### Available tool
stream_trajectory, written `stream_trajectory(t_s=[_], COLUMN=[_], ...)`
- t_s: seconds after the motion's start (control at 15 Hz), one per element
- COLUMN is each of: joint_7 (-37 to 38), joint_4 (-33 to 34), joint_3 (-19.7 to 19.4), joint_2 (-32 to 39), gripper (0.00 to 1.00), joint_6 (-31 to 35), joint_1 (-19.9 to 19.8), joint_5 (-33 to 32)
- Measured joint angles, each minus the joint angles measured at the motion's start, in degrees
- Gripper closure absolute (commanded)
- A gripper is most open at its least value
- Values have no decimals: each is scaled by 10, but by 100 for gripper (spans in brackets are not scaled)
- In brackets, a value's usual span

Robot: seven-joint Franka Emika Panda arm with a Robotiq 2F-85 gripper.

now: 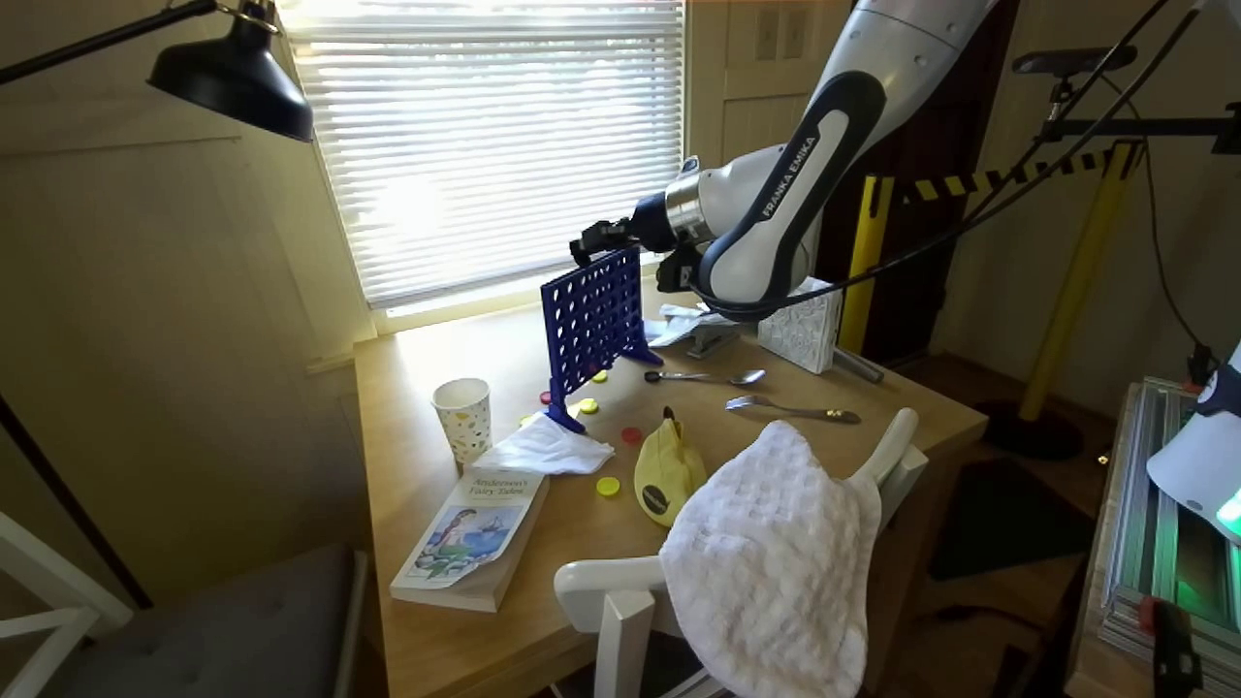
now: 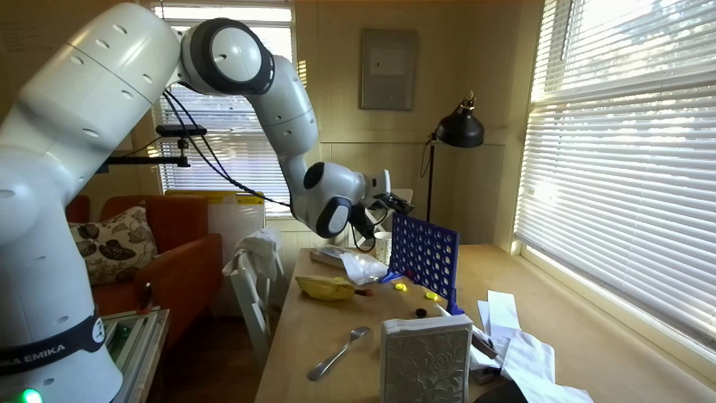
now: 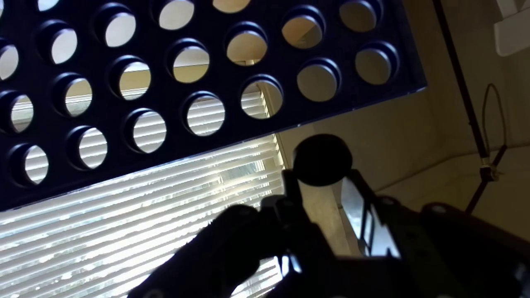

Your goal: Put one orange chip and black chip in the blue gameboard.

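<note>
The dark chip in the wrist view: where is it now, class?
In the wrist view, the dark chip is right of centre, gripped at the tips of the fingers, below the gameboard in the picture.

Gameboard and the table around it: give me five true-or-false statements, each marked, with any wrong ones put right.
1. The blue gameboard stands upright on the table. True.
2. The pincer is closed on a dark chip. True.
3. The dark chip sits in a slot of the blue gameboard. False: the wrist view shows the dark chip outside it, past its edge.
4. The cup lies on its side. False: the cup stands upright.
5. In an exterior view, a yellow chip lies between the book and the banana. True.
</note>
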Motion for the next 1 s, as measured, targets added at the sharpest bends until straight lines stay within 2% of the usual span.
stream_trajectory(t_s=[1.0], joint_7=[-2], joint_4=[68], joint_3=[7], joint_2=[52], gripper=[92], joint_6=[-5], joint_1=[1], joint_5=[0])
